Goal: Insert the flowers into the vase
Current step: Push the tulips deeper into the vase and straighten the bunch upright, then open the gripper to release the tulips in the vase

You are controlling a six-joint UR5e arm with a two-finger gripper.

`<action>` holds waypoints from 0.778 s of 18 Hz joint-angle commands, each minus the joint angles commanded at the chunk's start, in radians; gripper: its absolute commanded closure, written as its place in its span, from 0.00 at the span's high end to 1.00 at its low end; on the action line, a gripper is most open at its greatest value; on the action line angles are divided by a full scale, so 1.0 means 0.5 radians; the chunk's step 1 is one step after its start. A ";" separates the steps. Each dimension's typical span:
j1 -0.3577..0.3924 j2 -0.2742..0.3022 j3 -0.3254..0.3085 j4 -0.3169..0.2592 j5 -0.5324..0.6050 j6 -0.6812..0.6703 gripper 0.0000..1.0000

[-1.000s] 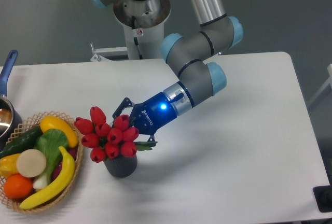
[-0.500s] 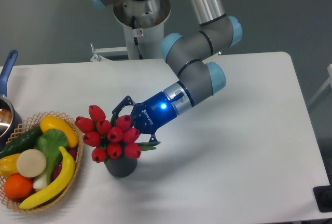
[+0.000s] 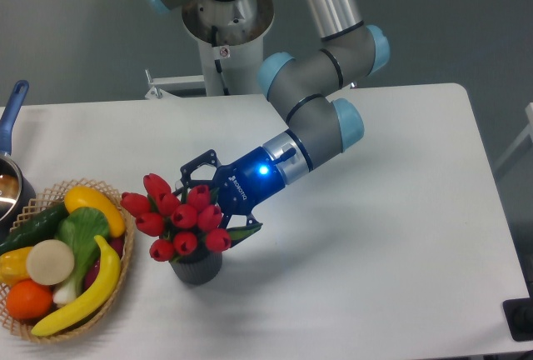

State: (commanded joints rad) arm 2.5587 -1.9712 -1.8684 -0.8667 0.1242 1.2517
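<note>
Flowers (image 3: 178,217) stand in vase (image 3: 196,267); gripper (image 3: 210,197) spread open just behind them. Fruit basket (image 3: 117,281) close left.

The red buds of the flowers (image 3: 176,219) cover the rim and mouth of the vase (image 3: 196,268), so you cannot see the stems or whether they sit inside it. At frame centre, the buds also hide the fingertips of the gripper (image 3: 202,200); its jaws stand wide open, but you cannot tell whether they touch the bunch. At the left edge, the pot (image 3: 10,183) is cut off, as is the lower-left part of the wicker basket (image 3: 117,272). A dark object (image 3: 518,320) at lower right is cropped beyond recognition.
</note>
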 joint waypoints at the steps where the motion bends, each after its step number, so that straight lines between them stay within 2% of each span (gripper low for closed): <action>1: 0.000 0.021 -0.006 0.000 0.046 0.000 1.00; 4: 0.006 0.071 -0.034 0.000 0.196 0.000 1.00; 8: 0.006 0.126 -0.077 0.000 0.224 0.000 1.00; 14: 0.006 0.172 -0.114 0.000 0.387 0.000 1.00</action>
State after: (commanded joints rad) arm 2.5617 -1.8853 -1.9251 -0.8667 0.3175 1.2517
